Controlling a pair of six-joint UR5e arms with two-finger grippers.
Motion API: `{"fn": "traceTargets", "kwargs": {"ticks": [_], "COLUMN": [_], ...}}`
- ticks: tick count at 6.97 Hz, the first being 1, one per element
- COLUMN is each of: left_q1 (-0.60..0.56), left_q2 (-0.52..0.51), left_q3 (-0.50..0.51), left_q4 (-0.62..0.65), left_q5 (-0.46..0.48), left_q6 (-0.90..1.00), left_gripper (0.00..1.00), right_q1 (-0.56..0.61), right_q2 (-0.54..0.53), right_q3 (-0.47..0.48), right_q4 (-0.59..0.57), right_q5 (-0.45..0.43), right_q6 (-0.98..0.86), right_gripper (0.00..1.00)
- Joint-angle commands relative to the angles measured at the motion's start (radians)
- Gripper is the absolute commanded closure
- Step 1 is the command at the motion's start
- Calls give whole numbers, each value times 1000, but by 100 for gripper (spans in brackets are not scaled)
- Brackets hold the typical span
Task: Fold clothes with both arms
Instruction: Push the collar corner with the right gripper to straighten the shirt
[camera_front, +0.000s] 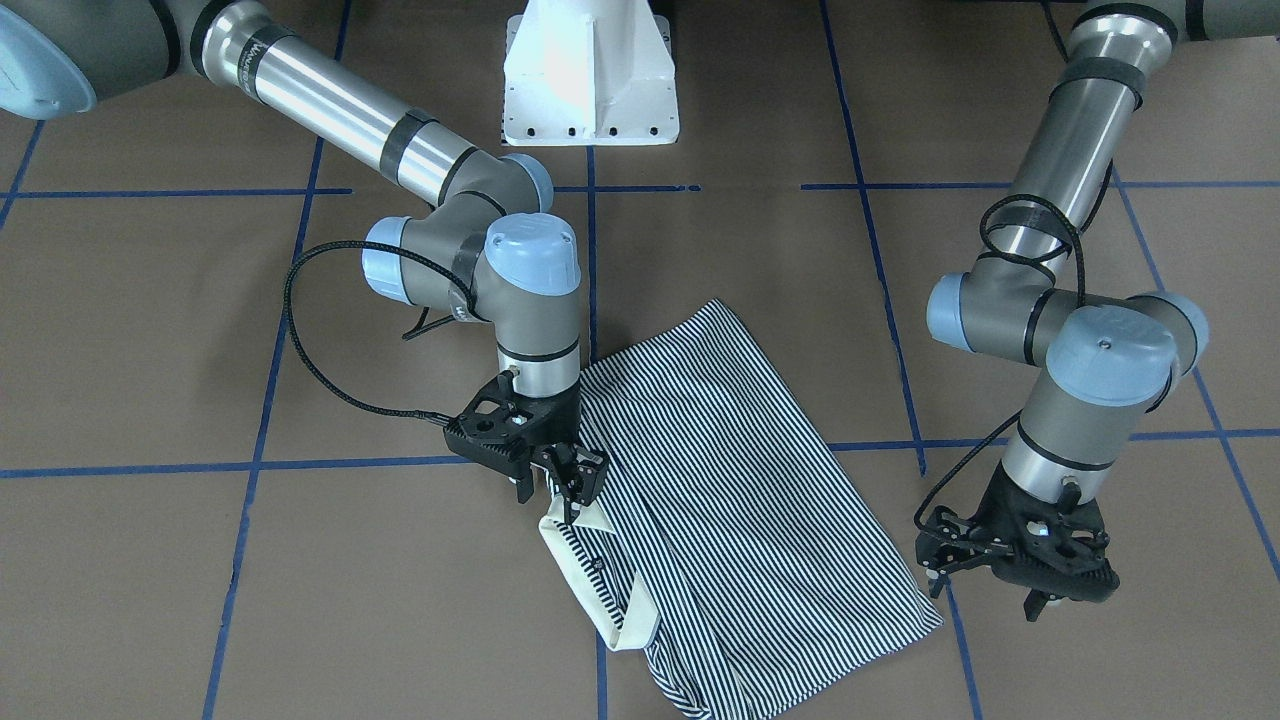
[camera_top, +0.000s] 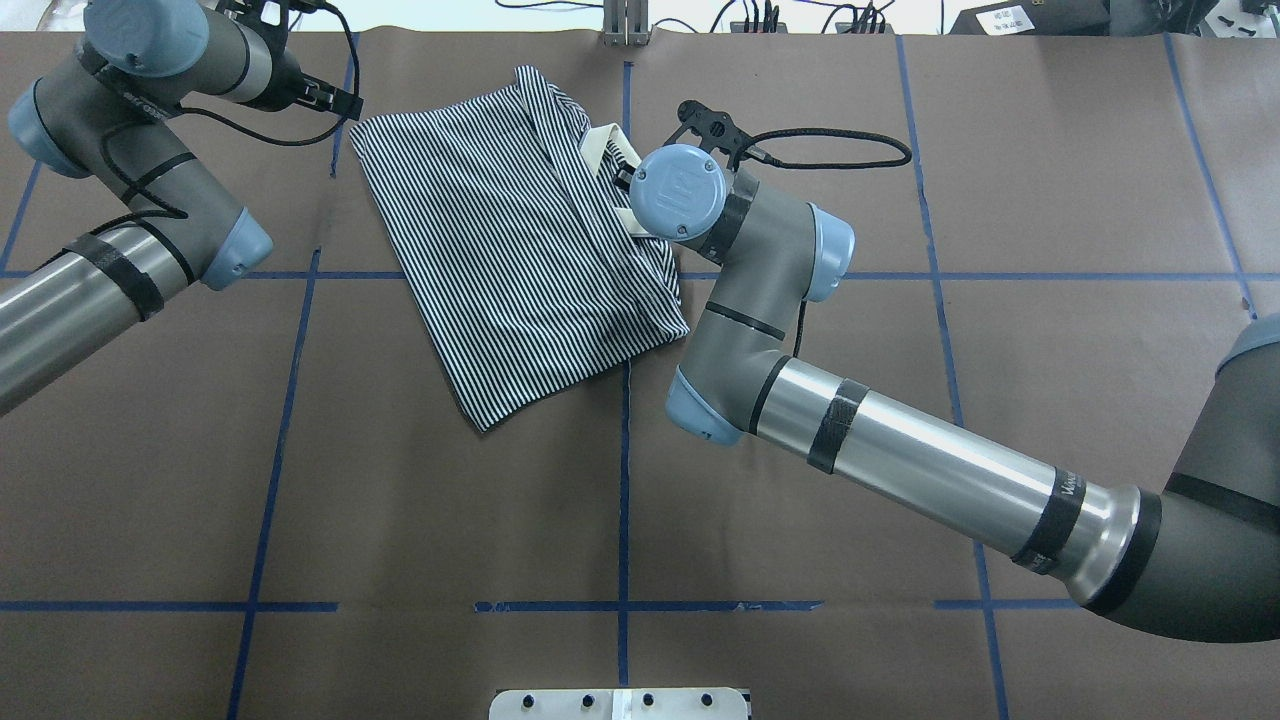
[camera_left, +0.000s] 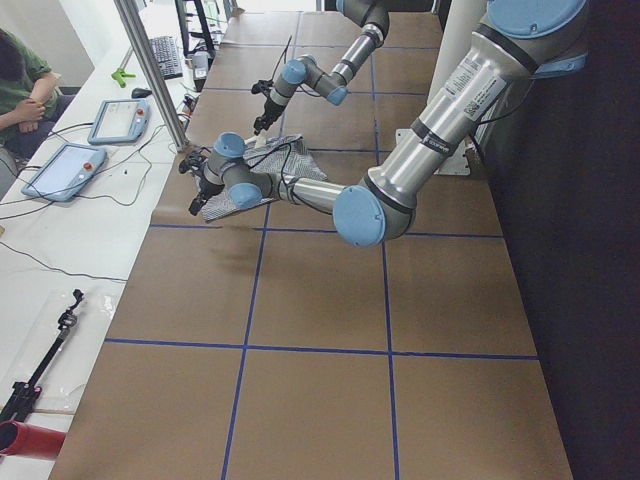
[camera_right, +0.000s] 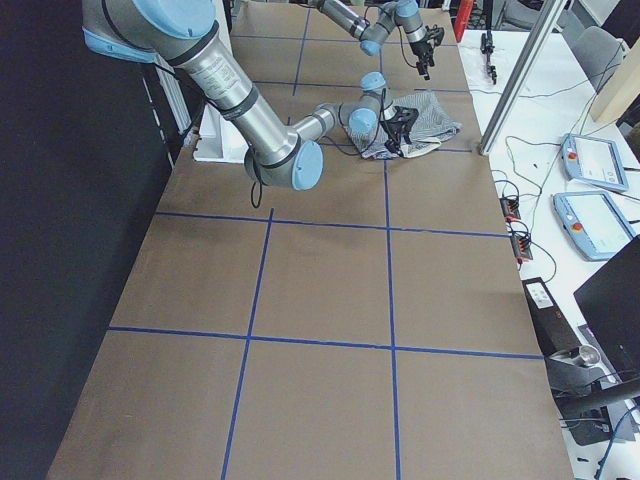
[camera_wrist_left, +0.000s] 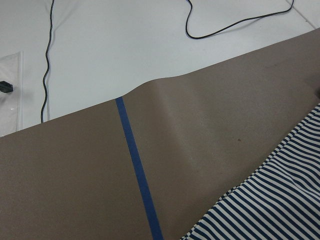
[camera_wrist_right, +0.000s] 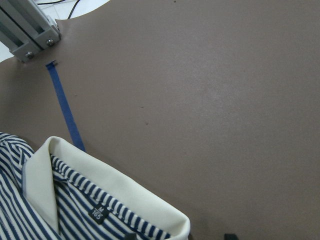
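Nearest the robot, blue tape (camera_top: 623, 500) is crossing the brown table (camera_top: 450, 500). Farther out, the striped shirt (camera_top: 500, 250) is lying flat, with the right gripper (camera_front: 560, 485) at its collar (camera_front: 620, 590) and the left gripper (camera_front: 1000, 588) beside it. I cannot tell the right grip; the left gripper is open and empty. Beyond, cables (camera_wrist_left: 47, 75) are trailing across a white desk (camera_wrist_left: 125, 40).

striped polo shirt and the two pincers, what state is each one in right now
navy-and-white striped polo shirt: folded into a rough rectangle, lying on the brown table, cream collar exposed at one end
right black two-finger pincer: down at the collar, grip unclear
left black two-finger pincer: open, holding nothing, beside the shirt's corner
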Motion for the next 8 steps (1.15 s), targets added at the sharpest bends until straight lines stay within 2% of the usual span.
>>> {"fn": "traceTargets", "kwargs": {"ticks": [1, 4, 5, 7, 8], "left_q1": [0, 0, 0, 0, 0], "left_q2": [1, 2, 2, 2, 2], "left_q3": [-3, -3, -4, -9, -9], "left_q4": [-1, -1, -1, -1, -1], "left_q5": [0, 0, 0, 0, 0], "left_q6": [0, 0, -2, -2, -2], "left_gripper": [0, 0, 0, 0, 0], "right_q1": [-7, -12, -12, -12, -12], "right_q2": [1, 4, 7, 33, 33], "right_q3": [-14, -16, -37, -82, -82], "right_q4": [5, 13, 57, 71, 71], "right_q5": [-9, -21, -27, -38, -38], "right_q6": [6, 25, 41, 45, 46], "right_gripper": [41, 44, 44, 44, 54]}}
